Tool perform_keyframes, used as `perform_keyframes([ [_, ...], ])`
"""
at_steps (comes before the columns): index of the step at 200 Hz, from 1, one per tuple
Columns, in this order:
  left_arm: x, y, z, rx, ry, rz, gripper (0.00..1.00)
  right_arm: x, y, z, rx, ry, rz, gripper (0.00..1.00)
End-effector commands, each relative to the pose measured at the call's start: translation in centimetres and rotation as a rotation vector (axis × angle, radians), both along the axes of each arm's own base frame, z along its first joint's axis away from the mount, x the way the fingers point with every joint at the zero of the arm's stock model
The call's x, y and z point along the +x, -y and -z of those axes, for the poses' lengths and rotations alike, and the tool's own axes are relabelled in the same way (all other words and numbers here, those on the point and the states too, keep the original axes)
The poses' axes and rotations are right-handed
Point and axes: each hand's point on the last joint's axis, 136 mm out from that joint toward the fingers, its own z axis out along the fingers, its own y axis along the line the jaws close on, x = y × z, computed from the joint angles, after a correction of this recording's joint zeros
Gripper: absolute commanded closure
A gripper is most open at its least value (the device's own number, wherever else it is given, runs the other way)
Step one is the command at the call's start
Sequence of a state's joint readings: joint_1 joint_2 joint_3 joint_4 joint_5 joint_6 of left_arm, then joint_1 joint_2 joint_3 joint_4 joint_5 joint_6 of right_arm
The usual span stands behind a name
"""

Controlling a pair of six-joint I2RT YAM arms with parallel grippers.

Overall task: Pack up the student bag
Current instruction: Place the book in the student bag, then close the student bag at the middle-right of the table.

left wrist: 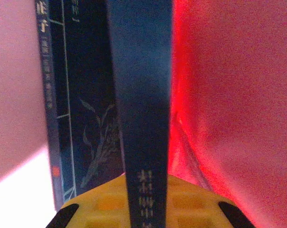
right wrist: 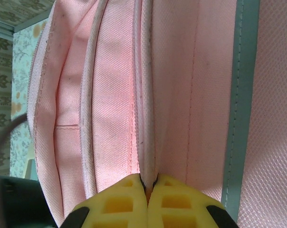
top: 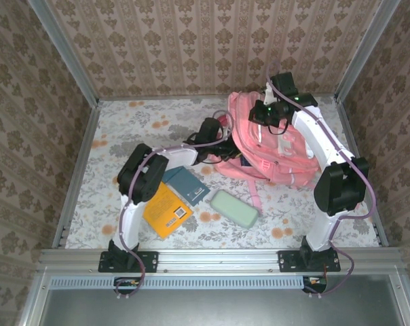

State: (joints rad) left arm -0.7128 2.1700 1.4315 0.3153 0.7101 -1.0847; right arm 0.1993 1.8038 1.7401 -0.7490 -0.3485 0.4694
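The student bag [top: 273, 153], a large pink backpack, lies at the centre right of the table. My right gripper [top: 267, 115] is at its top edge. In the right wrist view the right gripper [right wrist: 148, 179] is shut on a piped seam of the student bag [right wrist: 110, 95], pinching the fabric. My left gripper [top: 225, 148] reaches into the bag's mouth from the left. In the left wrist view the left gripper [left wrist: 146, 185] is shut on a dark blue book [left wrist: 141, 95], held edge-on between pink walls [left wrist: 229, 95]. A second dark book [left wrist: 81, 123] with a plant drawing lies beside it.
On the table in front of the bag lie an orange book [top: 165, 212], a blue book [top: 187, 185] and a pale green pencil case [top: 233, 208]. Patterned walls close in the table on three sides. A pink strap [top: 254, 198] trails from the bag toward the case.
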Motion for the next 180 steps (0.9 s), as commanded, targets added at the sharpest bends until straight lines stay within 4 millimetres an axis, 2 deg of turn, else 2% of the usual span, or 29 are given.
perform_keyframes([
  [1,1.3,1.4,-2.6,0.006,0.082,-0.018,1.00,0.6,-1.5,-4.3,0.094,0.134,-0.047,1.00],
  [19,1.7,2.4,-1.1,0.017,0.061,-0.016,0.98,0.5,-1.5,-3.9,0.097,0.127,-0.049,1.00],
  [31,2.5,3.1,-0.1,0.034,0.060,-0.039,0.95,0.4,-1.6,-3.7,0.101,0.123,-0.052,1.00],
  [44,2.5,4.0,1.0,0.083,0.061,-0.020,0.90,0.4,-1.6,-3.4,0.102,0.119,-0.054,1.00],
  [48,2.4,4.2,1.3,0.103,0.068,-0.014,0.86,0.4,-1.6,-3.4,0.100,0.120,-0.054,1.00],
  [59,2.5,4.5,1.7,0.146,0.087,-0.003,0.67,0.4,-1.6,-3.2,0.097,0.117,-0.058,1.00],
  [72,2.8,4.1,2.0,0.189,0.097,-0.009,0.50,0.4,-1.4,-2.9,0.085,0.114,-0.064,1.00],
  [84,3.0,3.1,1.8,0.219,0.116,-0.024,0.37,0.5,-0.9,-2.5,0.069,0.112,-0.060,1.00],
  [91,3.1,2.3,1.5,0.238,0.125,-0.034,0.32,0.4,-0.6,-2.2,0.057,0.110,-0.058,1.00],
  [115,3.7,-1.5,0.1,0.299,0.169,-0.087,0.23,0.5,0.4,-0.9,-0.013,0.102,-0.058,1.00],
  [131,3.8,-4.2,-1.0,0.331,0.193,-0.123,0.21,0.5,0.8,0.2,-0.050,0.096,-0.062,1.00],
  [143,3.6,-6.4,-1.6,0.368,0.201,-0.147,0.14,0.6,1.1,0.9,-0.085,0.091,-0.061,1.00],
  [180,1.8,-11.6,-3.3,0.455,0.217,-0.187,0.13,0.7,1.7,2.9,-0.162,0.064,-0.058,0.97],
])
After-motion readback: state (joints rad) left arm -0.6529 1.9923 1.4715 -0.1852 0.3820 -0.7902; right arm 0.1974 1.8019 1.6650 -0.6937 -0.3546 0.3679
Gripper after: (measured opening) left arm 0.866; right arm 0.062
